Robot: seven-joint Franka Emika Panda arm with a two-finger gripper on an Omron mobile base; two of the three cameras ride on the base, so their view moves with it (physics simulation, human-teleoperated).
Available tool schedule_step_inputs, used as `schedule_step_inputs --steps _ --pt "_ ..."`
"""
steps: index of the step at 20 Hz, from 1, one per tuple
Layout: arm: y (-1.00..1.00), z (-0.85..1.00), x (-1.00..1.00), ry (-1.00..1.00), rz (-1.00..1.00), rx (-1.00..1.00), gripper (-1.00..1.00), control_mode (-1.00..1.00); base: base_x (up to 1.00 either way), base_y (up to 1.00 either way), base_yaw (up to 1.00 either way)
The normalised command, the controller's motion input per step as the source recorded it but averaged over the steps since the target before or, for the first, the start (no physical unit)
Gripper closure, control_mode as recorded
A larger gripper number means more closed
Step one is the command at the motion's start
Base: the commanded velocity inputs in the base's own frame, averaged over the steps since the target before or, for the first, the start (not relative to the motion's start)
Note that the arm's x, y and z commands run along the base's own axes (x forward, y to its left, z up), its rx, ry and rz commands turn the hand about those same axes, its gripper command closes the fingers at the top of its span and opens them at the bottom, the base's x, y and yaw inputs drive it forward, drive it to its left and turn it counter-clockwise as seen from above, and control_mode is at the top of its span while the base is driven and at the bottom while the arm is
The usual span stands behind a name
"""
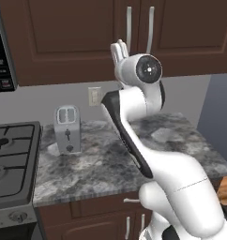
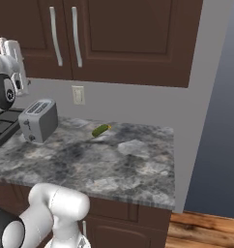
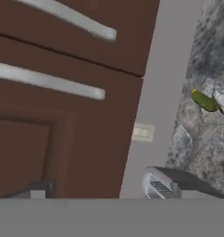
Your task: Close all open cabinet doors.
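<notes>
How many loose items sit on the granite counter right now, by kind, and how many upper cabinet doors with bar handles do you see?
Toaster: 1
Green pickle-like vegetable: 1
Upper cabinet doors, both shut: 2, left and right
Total: 4

Toaster (image 2: 38, 120) and pickle (image 2: 101, 130) on granite counter (image 2: 133, 169)

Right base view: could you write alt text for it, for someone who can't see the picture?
Two tall dark-brown cabinet doors with long silver handles hang shut above a grey stone counter. On the counter stand a silver toaster and a small green pickle, with a wall outlet behind. The white robot arm rises at the left.
</notes>
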Motion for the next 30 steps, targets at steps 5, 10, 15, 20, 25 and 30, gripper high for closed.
schedule_step_inputs --steps 5,10,15,20,25,30 --pt "-0.08 -0.03 -0.66 0.03 0.41 -0.41 -1.0 -1.0 0.0 0.0 0.0" --pt "-0.06 0.0 -0.61 0.03 0.33 -0.42 -1.0 -1.0 0.0 0.0 0.0" --pt "-0.07 0.0 -0.55 0.05 0.22 -0.38 -1.0 -1.0 0.0 0.0 0.0" --pt "-0.07 0.0 -0.53 0.05 0.16 -0.33 -1.0 -1.0 0.0 0.0 0.0" --pt "-0.06 0.0 -0.48 0.01 0.1 -0.27 -1.0 -1.0 0.0 0.0 0.0" --pt "-0.01 0.0 -0.39 0.0 0.0 -0.15 -1.0 -1.0 0.0 0.0 0.0"
